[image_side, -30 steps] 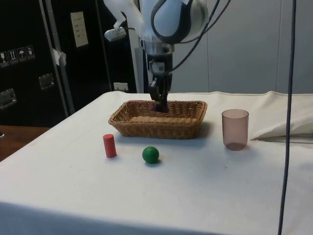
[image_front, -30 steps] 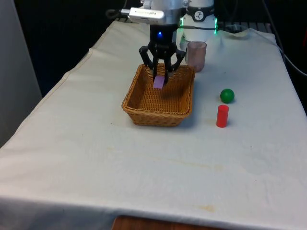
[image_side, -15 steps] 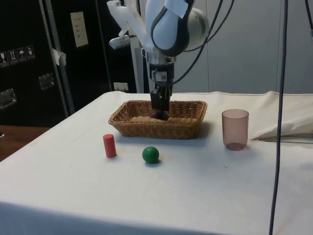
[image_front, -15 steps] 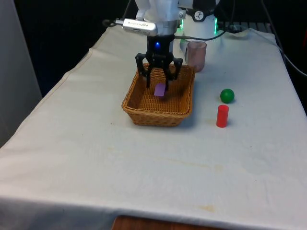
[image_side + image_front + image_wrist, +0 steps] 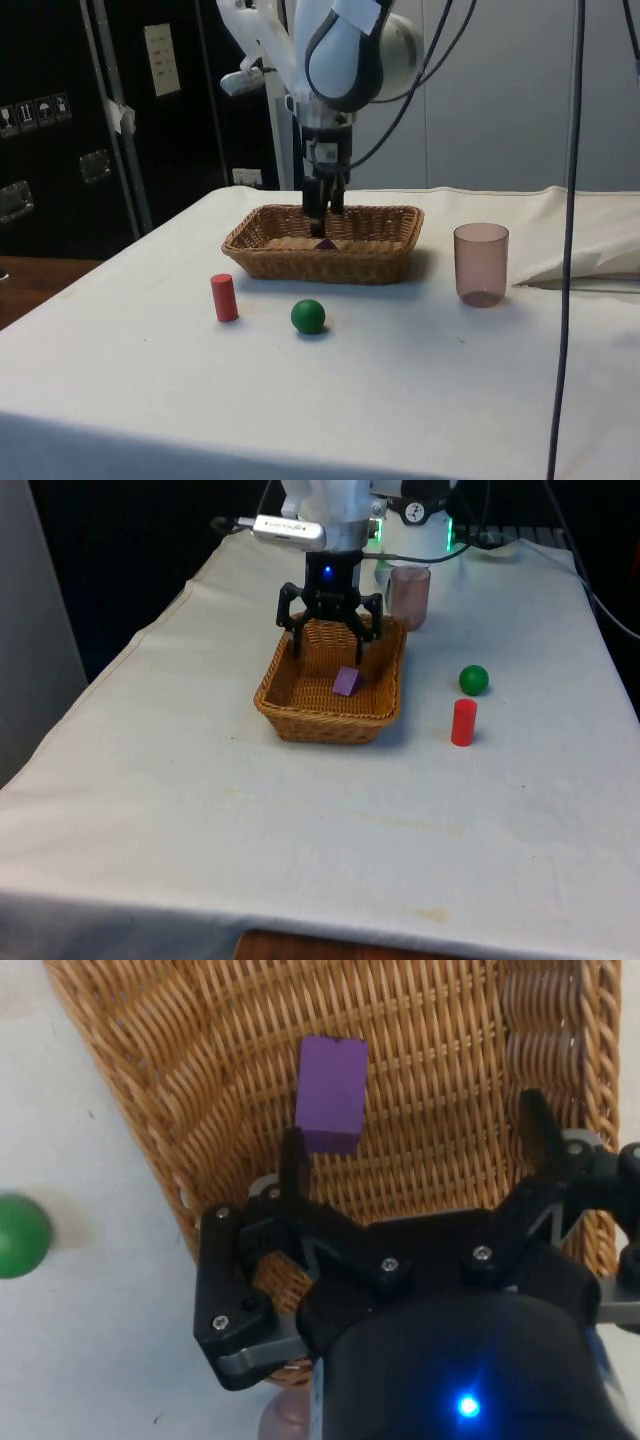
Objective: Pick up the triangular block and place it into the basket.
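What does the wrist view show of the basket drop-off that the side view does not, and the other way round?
Wrist view alone: the whole purple triangular block lying loose on the woven floor of the basket, clear of the spread fingers.

Side view alone: the red cylinder and the pink cup standing on the cloth outside the basket, and the gripper hanging above the rim; the basket wall covers most of the block.

Both: the basket, the open gripper over it and the green ball outside it.
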Robot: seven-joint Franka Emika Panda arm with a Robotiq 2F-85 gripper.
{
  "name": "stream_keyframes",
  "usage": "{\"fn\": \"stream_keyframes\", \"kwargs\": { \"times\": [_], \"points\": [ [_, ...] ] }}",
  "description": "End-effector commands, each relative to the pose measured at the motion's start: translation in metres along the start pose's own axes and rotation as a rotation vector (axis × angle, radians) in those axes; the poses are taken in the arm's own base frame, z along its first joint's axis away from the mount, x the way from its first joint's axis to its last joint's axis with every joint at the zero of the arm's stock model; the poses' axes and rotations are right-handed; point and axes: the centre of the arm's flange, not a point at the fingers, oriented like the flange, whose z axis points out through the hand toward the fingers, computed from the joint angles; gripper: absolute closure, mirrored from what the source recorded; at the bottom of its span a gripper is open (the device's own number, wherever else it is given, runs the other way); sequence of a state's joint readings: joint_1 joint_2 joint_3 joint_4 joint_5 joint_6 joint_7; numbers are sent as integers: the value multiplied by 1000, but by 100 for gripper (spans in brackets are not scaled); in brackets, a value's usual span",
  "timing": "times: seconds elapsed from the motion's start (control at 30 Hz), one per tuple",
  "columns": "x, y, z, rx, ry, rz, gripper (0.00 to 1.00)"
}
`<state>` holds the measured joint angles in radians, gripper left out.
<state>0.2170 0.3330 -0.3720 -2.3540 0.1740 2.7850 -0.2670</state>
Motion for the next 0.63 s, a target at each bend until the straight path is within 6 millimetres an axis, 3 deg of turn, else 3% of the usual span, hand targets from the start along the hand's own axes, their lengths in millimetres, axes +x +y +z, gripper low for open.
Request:
{"fn": "stream_keyframes", "kwargs": {
  "times": [0.0,0.6],
  "points": [
    [0,-1,-6,10,4,-5,0],
    [14,1,-42,27,53,-31,0]
  ]
}}
